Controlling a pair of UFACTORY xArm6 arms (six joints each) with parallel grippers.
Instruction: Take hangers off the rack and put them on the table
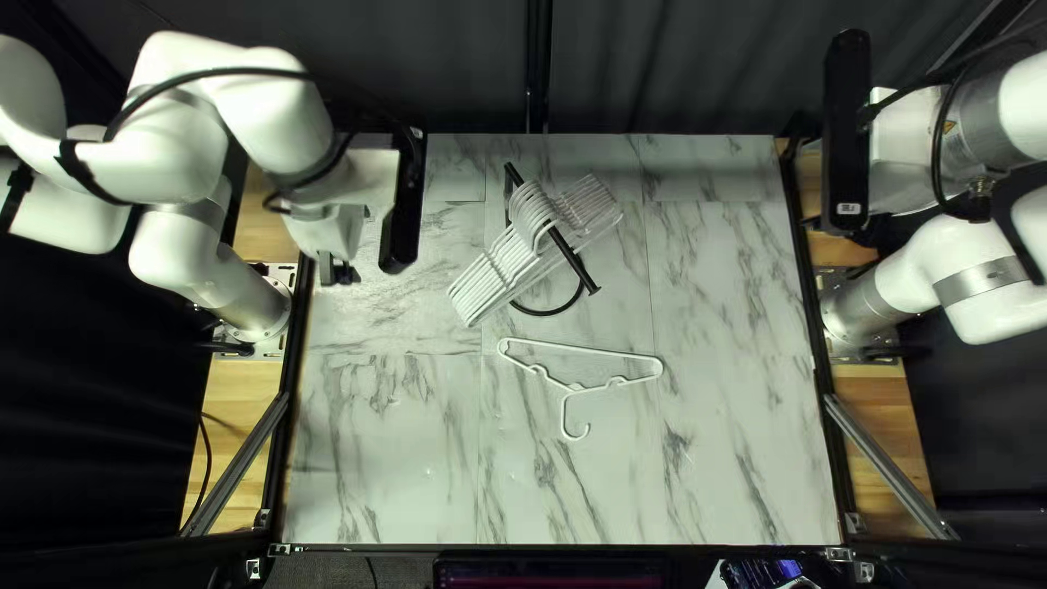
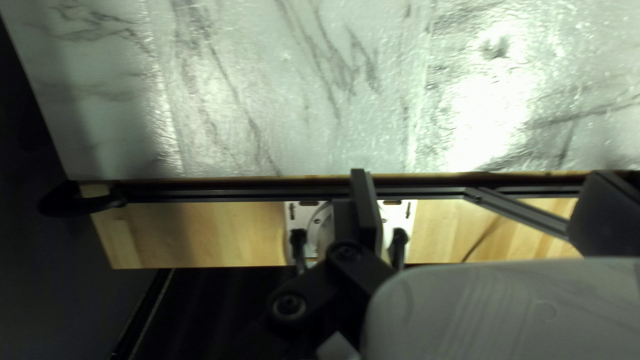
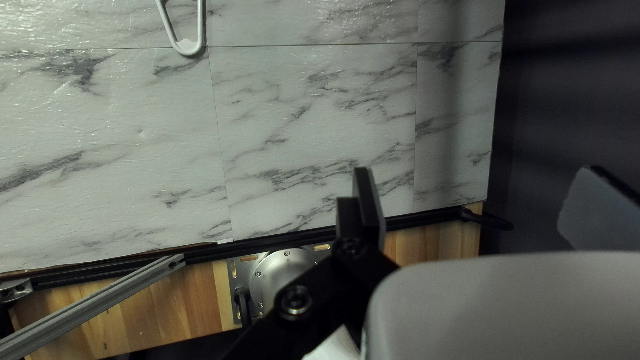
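Note:
A black rack (image 1: 553,238) stands at the middle far part of the marble table (image 1: 736,343), its rod slanting. Several white hangers (image 1: 514,255) hang packed along the rod. One more white hanger (image 1: 582,378) lies flat on the table just in front of the rack, its hook toward the near edge; one end of this hanger (image 3: 187,31) shows far ahead in the right wrist view. My left gripper (image 1: 399,204) hovers raised over the table's far left edge, open and empty (image 2: 484,200). My right gripper (image 1: 846,135) is raised beyond the table's right edge, open and empty (image 3: 480,200).
Black frame rails (image 1: 806,270) run along both sides of the table, with wooden boards (image 1: 879,409) and slanted metal struts (image 1: 887,470) outside them. Each arm's base plate (image 3: 280,272) sits on the wood. A dark curtain hangs behind the far edge.

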